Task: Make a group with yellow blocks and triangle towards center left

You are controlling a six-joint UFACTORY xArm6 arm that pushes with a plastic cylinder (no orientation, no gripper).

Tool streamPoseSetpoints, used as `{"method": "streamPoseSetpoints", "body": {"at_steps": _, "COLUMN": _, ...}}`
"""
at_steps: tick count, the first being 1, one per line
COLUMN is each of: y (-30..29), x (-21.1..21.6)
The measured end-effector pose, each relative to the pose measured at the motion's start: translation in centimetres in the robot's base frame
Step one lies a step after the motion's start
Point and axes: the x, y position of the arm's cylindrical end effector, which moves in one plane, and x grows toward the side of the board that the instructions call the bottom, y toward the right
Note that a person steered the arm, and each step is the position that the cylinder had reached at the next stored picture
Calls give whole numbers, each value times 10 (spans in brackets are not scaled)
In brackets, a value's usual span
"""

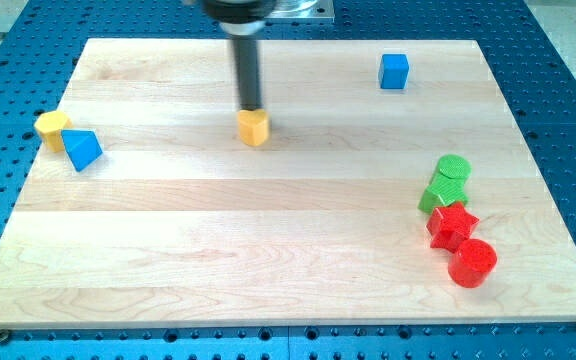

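Red cylinder nearest, no pincer in view, my tip touching yellow block from behind.

The arm is seen only at the view's top centre, where its dark mount is cut off by the frame. A straight dark rod is held upright from it, and my tip is lowered to the bench.
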Motion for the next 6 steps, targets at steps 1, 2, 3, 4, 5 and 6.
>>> {"method": "streamPoseSetpoints", "body": {"at_steps": 1, "y": 30, "x": 13}}
{"method": "streamPoseSetpoints", "body": {"at_steps": 2, "y": -63, "x": 50}}
{"method": "streamPoseSetpoints", "body": {"at_steps": 3, "y": -123, "x": 52}}
{"method": "streamPoseSetpoints", "body": {"at_steps": 4, "y": -112, "x": 31}}
{"method": "streamPoseSetpoints", "body": {"at_steps": 5, "y": -161, "x": 38}}
{"method": "streamPoseSetpoints", "body": {"at_steps": 6, "y": -159, "x": 39}}
